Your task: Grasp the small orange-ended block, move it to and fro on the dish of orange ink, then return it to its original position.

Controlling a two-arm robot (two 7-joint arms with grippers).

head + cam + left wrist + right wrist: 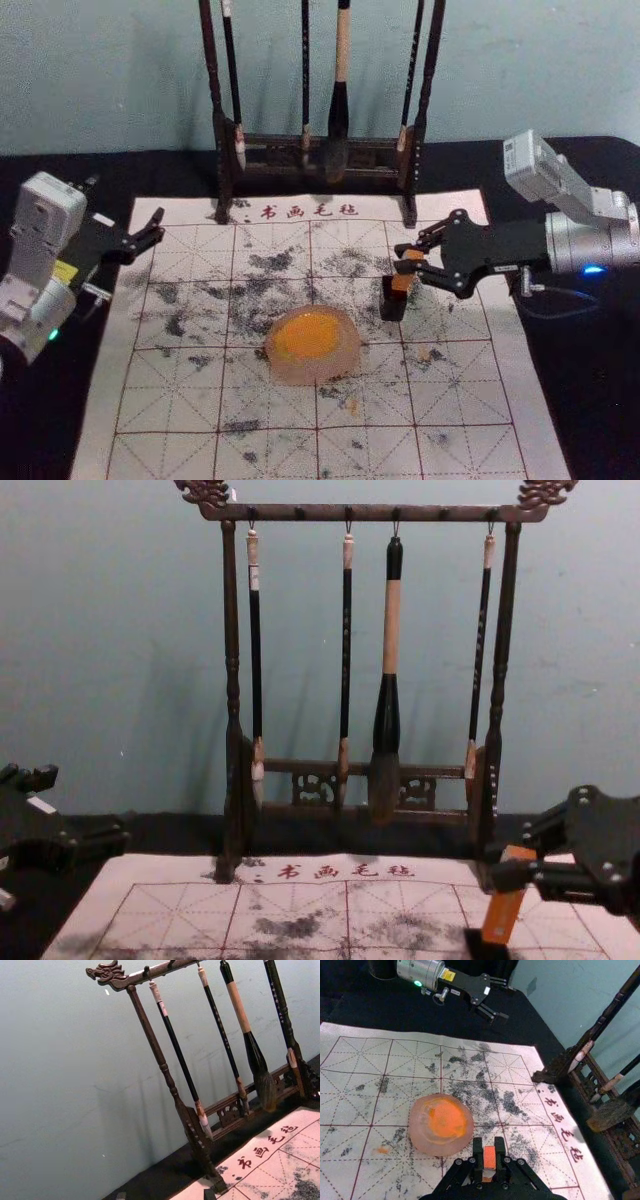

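On the right of the mat, my right gripper [407, 260] is shut on the small orange block [402, 275]. The block's lower end meets the mouth of a small black holder [393, 303]; how deep it sits cannot be told. In the right wrist view the right gripper [489, 1155] pinches the orange block [489, 1158] from both sides. The dish of orange ink [312, 372] lies to the left of the holder. Over the mat's left edge my left gripper [140, 236] stands open and idle; fingertips of the left gripper [165, 1195] show far apart in the left wrist view.
Behind the mat [260, 400] stands a dark wooden rack [370, 514] with several hanging brushes, including one large brush [388, 710]. Dark ink smudges mark the mat. Black cloth [590, 370] lies around it.
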